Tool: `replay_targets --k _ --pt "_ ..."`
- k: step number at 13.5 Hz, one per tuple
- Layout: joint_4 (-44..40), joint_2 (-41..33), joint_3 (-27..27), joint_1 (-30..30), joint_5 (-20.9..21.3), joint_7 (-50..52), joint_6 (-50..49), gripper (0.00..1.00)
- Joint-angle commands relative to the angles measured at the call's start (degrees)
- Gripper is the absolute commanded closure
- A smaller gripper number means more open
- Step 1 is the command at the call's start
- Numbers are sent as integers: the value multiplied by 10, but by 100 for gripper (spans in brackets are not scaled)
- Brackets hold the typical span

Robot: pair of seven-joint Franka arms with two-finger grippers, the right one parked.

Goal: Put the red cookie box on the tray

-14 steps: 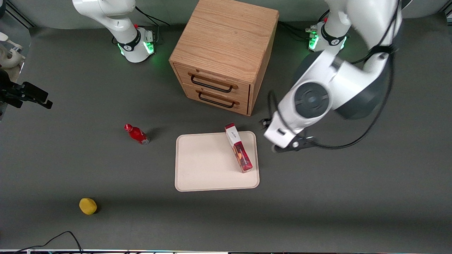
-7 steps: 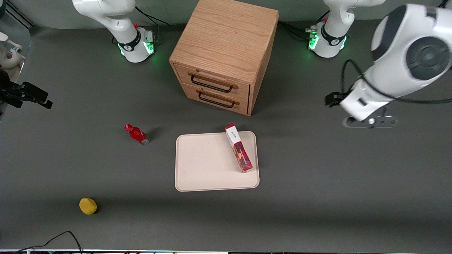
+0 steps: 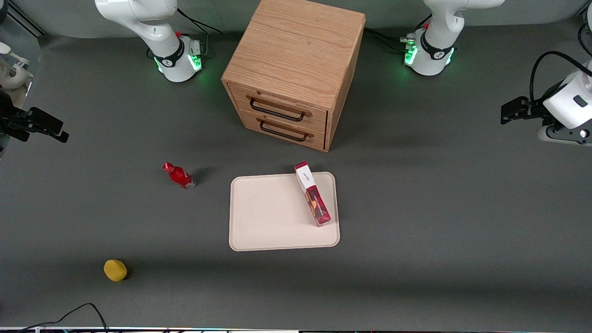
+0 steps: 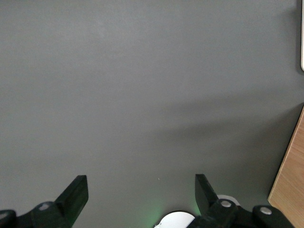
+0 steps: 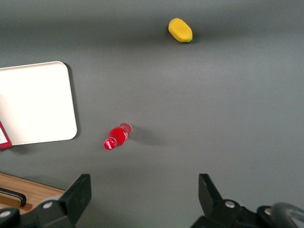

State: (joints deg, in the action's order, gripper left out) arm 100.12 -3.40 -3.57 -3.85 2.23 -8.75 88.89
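The red cookie box (image 3: 313,194) lies flat on the cream tray (image 3: 268,217), along the tray side nearer the working arm. Its white end pokes just over the rim toward the wooden cabinet. My left gripper (image 3: 562,135) hangs far from the tray, at the working arm's end of the table. In the left wrist view the gripper (image 4: 141,183) is open over bare grey table, with nothing between its fingers. The right wrist view shows the tray (image 5: 33,102) and a sliver of the box (image 5: 4,137).
A wooden two-drawer cabinet (image 3: 296,69) stands farther from the front camera than the tray, both drawers shut. A small red bottle (image 3: 179,175) lies toward the parked arm's end. A yellow lump (image 3: 115,270) sits near the table's front edge.
The left arm has swung away from beside the tray to the working arm's end of the table. The box has stayed put on the tray.
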Motion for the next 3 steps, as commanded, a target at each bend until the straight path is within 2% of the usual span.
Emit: replay_targets --k 1,3 --pt "11 -19 -39 -39 10 -5 15 0" --pt "7 -16 -48 -48 10 -5 19 0"
